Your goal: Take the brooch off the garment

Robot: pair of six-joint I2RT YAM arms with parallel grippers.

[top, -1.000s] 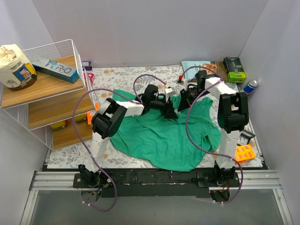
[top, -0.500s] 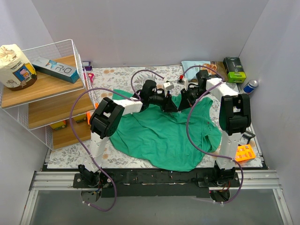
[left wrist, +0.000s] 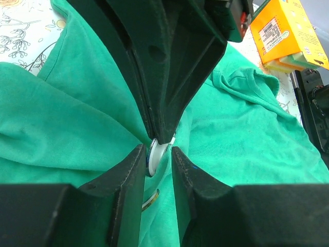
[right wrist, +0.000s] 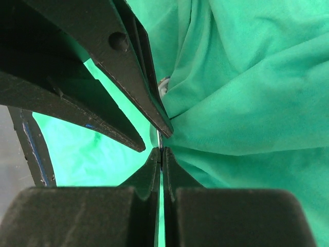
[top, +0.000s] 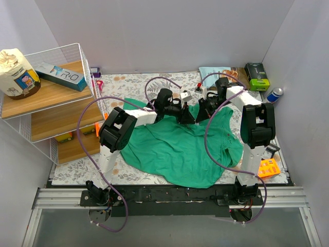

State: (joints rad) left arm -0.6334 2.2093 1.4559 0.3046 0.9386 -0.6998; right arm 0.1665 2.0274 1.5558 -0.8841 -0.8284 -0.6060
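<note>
The green garment [top: 180, 146] lies wrinkled on the floral mat, and both grippers meet at its far edge. The brooch [left wrist: 157, 152] is a small round disc with a white face. It stands edge-on in a bunched fold, between my left gripper's [left wrist: 157, 149] fingers, which stand a little apart. My right gripper [right wrist: 161, 150] is shut on the brooch's thin edge [right wrist: 160, 141], and its dark fingers [left wrist: 169, 77] come down from above in the left wrist view. The left fingers [right wrist: 123, 56] show spread at the upper left of the right wrist view. From above, the left gripper [top: 188, 117] and right gripper [top: 198, 114] nearly touch.
A wire shelf unit [top: 56, 103] with boxes stands at the left. A green box [top: 257, 77] and a blue can [top: 275, 94] sit at the far right. An orange box [top: 269, 168] lies by the right arm's base. The floral mat [top: 128, 82] covers the table.
The left gripper has moved a little away from me, toward the right gripper, leaving the cloth edge where it was. The right arm has hardly moved. Little differs over the last half second.
</note>
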